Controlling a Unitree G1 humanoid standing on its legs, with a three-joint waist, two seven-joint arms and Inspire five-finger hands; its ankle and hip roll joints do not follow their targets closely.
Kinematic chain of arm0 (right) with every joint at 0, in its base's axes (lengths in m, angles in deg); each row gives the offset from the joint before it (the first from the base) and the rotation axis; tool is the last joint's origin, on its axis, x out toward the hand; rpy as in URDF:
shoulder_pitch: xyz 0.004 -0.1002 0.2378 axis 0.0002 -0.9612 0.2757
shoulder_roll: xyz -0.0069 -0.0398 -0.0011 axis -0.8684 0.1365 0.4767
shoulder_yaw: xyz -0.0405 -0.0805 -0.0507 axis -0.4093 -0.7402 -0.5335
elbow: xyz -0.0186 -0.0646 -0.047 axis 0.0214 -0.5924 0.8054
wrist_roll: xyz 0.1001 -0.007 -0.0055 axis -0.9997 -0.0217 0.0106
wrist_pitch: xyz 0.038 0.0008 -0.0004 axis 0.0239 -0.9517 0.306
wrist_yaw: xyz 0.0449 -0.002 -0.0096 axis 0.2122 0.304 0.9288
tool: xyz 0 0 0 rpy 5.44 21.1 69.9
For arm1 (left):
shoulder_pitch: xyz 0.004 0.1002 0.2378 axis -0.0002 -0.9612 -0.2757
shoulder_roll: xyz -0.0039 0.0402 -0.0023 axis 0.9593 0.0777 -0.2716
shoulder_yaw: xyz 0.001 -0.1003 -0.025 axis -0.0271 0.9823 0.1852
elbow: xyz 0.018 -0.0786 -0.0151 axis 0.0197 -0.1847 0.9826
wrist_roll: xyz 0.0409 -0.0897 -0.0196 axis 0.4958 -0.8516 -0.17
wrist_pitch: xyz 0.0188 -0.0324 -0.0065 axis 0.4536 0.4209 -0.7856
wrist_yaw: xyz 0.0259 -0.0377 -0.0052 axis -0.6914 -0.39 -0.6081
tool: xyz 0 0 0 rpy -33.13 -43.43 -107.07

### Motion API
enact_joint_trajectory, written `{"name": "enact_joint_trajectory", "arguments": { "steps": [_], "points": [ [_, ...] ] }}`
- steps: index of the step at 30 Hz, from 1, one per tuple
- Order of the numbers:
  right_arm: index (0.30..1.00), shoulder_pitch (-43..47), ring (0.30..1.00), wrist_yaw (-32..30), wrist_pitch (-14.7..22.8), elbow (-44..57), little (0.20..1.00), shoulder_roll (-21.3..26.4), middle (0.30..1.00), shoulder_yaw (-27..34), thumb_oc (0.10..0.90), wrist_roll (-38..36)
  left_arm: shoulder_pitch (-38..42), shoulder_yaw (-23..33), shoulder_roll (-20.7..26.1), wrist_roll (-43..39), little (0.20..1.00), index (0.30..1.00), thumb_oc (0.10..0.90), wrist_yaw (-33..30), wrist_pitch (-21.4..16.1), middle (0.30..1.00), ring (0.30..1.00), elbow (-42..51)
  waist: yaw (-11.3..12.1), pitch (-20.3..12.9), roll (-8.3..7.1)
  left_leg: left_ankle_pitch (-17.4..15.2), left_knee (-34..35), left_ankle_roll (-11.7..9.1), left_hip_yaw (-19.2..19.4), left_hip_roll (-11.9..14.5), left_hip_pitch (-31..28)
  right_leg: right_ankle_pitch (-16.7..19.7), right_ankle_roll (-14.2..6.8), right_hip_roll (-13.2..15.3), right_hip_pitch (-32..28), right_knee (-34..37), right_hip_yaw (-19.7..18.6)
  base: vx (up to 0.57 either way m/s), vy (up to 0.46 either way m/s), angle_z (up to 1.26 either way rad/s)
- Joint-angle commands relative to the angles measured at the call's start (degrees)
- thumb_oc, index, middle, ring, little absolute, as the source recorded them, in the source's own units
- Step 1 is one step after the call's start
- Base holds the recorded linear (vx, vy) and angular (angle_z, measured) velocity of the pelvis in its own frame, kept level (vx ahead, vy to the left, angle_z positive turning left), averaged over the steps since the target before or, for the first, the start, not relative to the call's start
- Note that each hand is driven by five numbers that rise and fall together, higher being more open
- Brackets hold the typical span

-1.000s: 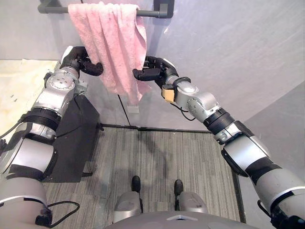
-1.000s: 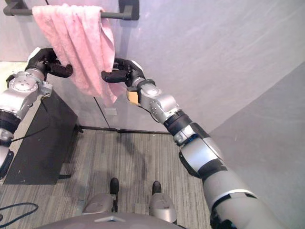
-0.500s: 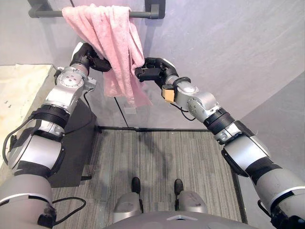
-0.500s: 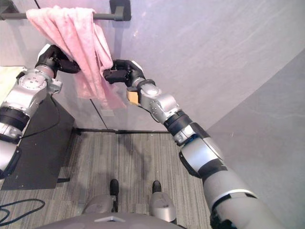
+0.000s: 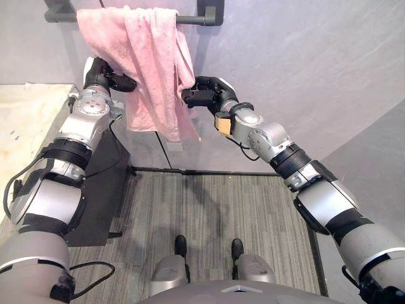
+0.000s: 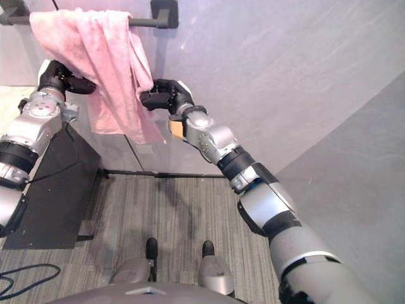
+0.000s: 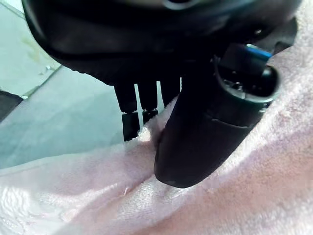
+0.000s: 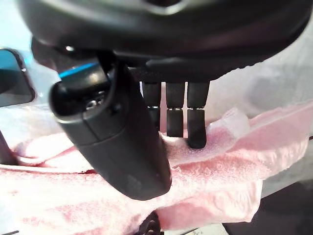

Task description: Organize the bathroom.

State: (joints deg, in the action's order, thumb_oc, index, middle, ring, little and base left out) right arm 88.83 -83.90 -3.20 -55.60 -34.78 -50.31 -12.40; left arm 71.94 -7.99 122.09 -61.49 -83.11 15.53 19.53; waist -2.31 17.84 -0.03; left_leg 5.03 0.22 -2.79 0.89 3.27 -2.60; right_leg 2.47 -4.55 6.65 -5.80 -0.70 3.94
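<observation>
A pink towel (image 5: 149, 69) hangs in folds over a dark grey rail (image 5: 192, 19) high on the grey wall. My left hand (image 5: 104, 75) is at the towel's left edge, its thumb (image 7: 205, 132) pressed onto the cloth (image 7: 220, 196) with the fingers (image 7: 132, 122) behind a fold. At the towel's right edge my right hand (image 5: 202, 95) holds the cloth (image 8: 220, 171) between thumb (image 8: 122, 147) and fingers (image 8: 176, 117). The towel's lower corner dangles below and between the two hands.
A black box (image 5: 101, 183) stands on the floor against the wall at the lower left. A beige surface (image 5: 25, 120) lies further left. Striped grey carpet (image 5: 221, 209) covers the floor below the rail. The rail's right bracket (image 5: 212, 11) sits just above my right hand.
My left hand has risen, then drawn the towel's left edge outward to the left, so the cloth hangs wider. The right hand has stayed at the right edge.
</observation>
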Motion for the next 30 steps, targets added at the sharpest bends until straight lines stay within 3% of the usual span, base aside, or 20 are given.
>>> {"name": "enact_joint_trajectory", "arguments": {
  "steps": [1, 12, 26, 27, 29, 30],
  "points": [
    [0.3, 6.0, 0.3, -0.59, 6.53, -2.56, 0.3, -1.23, 0.3, 0.7, 0.4, -0.94, 1.01, 4.06, 0.88, 1.94, 0.3, 0.3, 0.4, -2.8, -4.96, 0.3, 0.3, -0.56, 2.24, -9.05, 2.52, -8.08, -5.4, -1.69, 3.32, 6.21, -2.91, -3.36, -3.75, 4.35, 4.15, -4.32, -3.42, 0.0, 0.0, 0.0],
    [0.3, 5.69, 0.3, -5.38, 4.88, -4.74, 0.3, 1.35, 0.3, 1.93, 0.4, 5.77, -1.11, 6.98, 1.87, 2.46, 0.3, 0.3, 0.4, -9.83, -2.96, 0.3, 0.3, 1.43, 2.65, -9.01, 2.47, -7.47, -5.0, -1.8, 3.42, 6.23, -2.74, -2.67, -3.75, 4.52, 4.26, -3.88, -3.1, 0.0, -0.002, 0.02],
    [0.3, 6.17, 0.3, -4.88, 3.21, -7.3, 0.3, 4.79, 0.3, 3.33, 0.4, 8.19, -3.56, 9.64, 2.75, 2.36, 0.3, 0.3, 0.4, -9.66, -1.37, 0.3, 0.3, 3.63, 2.78, -8.49, 2.71, -7.51, -5.3, -2.08, 3.2, 6.29, -2.61, -2.55, -3.68, 4.66, 4.17, -3.8, -2.99, 0.0, 0.0, 0.0],
    [0.354, 6.23, 0.354, -4.83, 3.11, -7.35, 0.354, 4.92, 0.354, 3.34, 0.436, 8.2, -3.78, 9.8, 2.68, 2.35, 0.3, 0.3, 0.4, -9.59, -1.07, 0.3, 0.3, 4.38, 2.79, -8.41, 2.71, -7.44, -5.24, -2.05, 3.24, 6.27, -2.64, -2.51, -3.65, 4.67, 4.1, -3.73, -2.99, 0.0, 0.0, 0.0],
    [0.354, 6.23, 0.354, -4.83, 3.11, -7.35, 0.354, 4.92, 0.354, 3.34, 0.436, 8.2, -3.78, 9.8, 2.68, 2.35, 0.3, 0.3, 0.4, -9.59, -1.07, 0.3, 0.3, 4.38, 2.79, -8.41, 2.71, -7.44, -5.24, -2.05, 3.24, 6.27, -2.64, -2.51, -3.65, 4.67, 4.1, -3.73, -2.99, 0.0, 0.0, 0.0],
    [0.399, 6.17, 0.399, -4.4, 3.26, -7.46, 0.399, 5.03, 0.399, 3.09, 0.466, 8.2, -3.97, 9.9, 2.64, 2.37, 0.3, 0.3, 0.4, -9.47, -1.04, 0.3, 0.3, 4.68, 2.77, -8.41, 2.68, -7.42, -5.11, -2.03, 3.28, 6.27, -2.74, -2.56, -3.62, 4.63, 4.1, -3.76, -3.07, 0.0, 0.0, 0.0]
  ]
}}
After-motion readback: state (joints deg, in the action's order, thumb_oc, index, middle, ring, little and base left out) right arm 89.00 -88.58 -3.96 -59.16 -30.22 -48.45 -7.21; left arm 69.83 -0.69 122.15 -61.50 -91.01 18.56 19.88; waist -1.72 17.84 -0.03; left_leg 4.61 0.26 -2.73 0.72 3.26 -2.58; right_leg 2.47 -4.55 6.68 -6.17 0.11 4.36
